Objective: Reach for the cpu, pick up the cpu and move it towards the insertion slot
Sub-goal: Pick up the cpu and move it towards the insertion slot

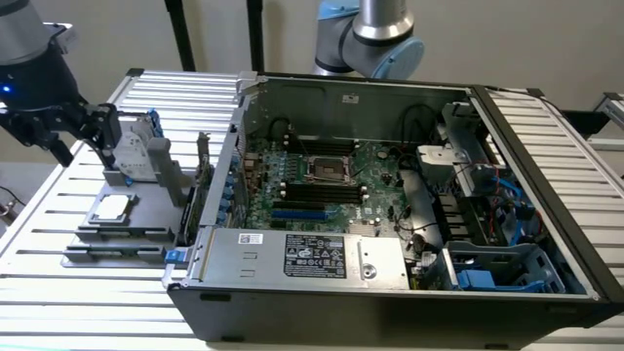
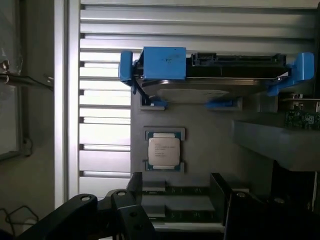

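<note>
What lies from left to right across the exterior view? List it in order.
cpu → insertion slot → blue drive cage

Silvery-grey cpu (image 2: pixel 163 151) (green-rimmed, it seems); blue hard-drive bracket (image 2: pixel 164 62); green motherboard (image 1: pixel 382 208); pale, striped table (image 1: pixel 88 300).

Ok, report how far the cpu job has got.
Nothing is done yet. The small silvery-grey square cpu lies in its grey holder, untouched. In hand: the black pincer hangs open above that holder, empty. Left: the grasp, and the carry to the shiny-framed square insertion slot on the green board.
</note>
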